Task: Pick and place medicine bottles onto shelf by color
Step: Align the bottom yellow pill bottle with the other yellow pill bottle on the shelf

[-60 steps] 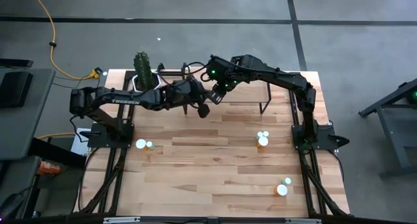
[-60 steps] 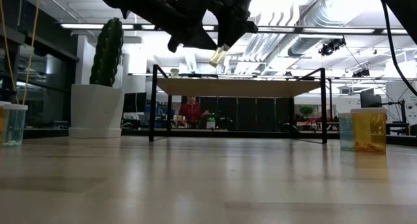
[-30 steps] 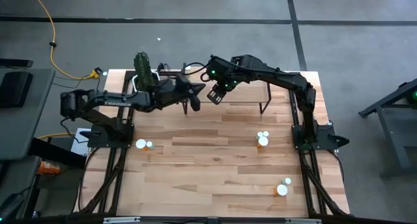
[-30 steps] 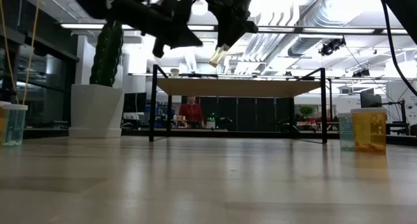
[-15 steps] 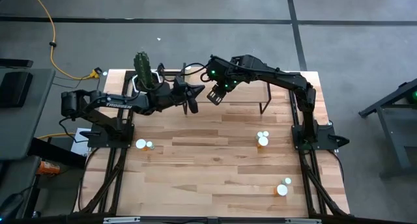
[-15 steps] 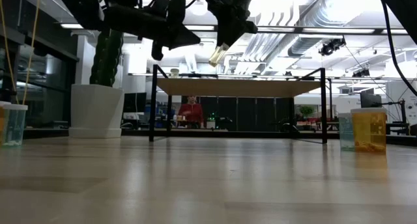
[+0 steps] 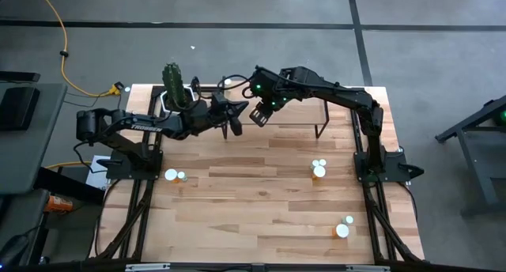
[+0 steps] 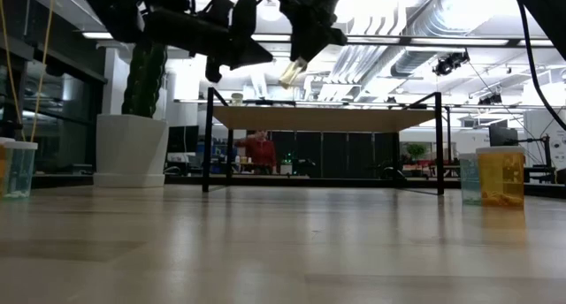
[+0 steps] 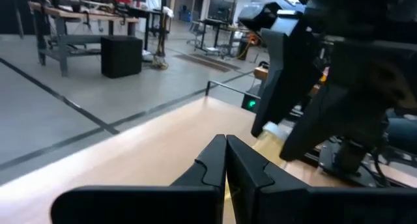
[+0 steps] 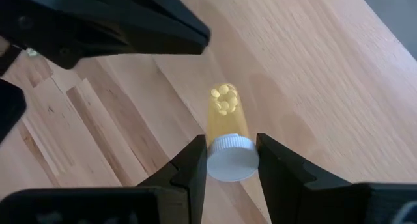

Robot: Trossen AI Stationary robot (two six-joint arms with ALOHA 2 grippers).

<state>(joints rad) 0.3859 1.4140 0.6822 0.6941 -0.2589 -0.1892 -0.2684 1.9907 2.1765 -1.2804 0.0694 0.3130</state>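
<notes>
My right gripper point(image 10: 228, 160) is shut on a yellowish medicine bottle point(image 10: 227, 110) with small pills inside, held above the left part of the shelf point(image 7: 304, 114). In the low view the bottle point(image 8: 290, 72) hangs clear above the shelf board point(image 8: 327, 118). My left gripper point(image 9: 225, 144) is shut and holds nothing. It stands level just left of the bottle point(image 8: 265, 54), above the shelf's left end. More bottles stand on the tabletop in clusters point(image 7: 319, 168), point(image 7: 344, 227), point(image 7: 174, 175). My right gripper pinches the bottle's white cap point(image 10: 229, 160) between its two fingers, one on each side. The fingers slant steeply down from above. The bottle points away below the fingertips, tilted, its bottom lowest, lifted clear of the shelf.
A tall cactus in a white pot point(image 8: 133, 118) stands at the table's far left, beside the shelf point(image 7: 172, 84). The shelf's black legs point(image 8: 209, 140) rise from the tabletop. In the low view a yellow bottle point(image 8: 500, 175) shows at the right edge and another point(image 8: 18, 167) at the left.
My left gripper, shut, has drawn back toward the table's left, away from the right gripper, and is still moving slowly beside it. My right gripper has stayed in place with the bottle above the shelf.
</notes>
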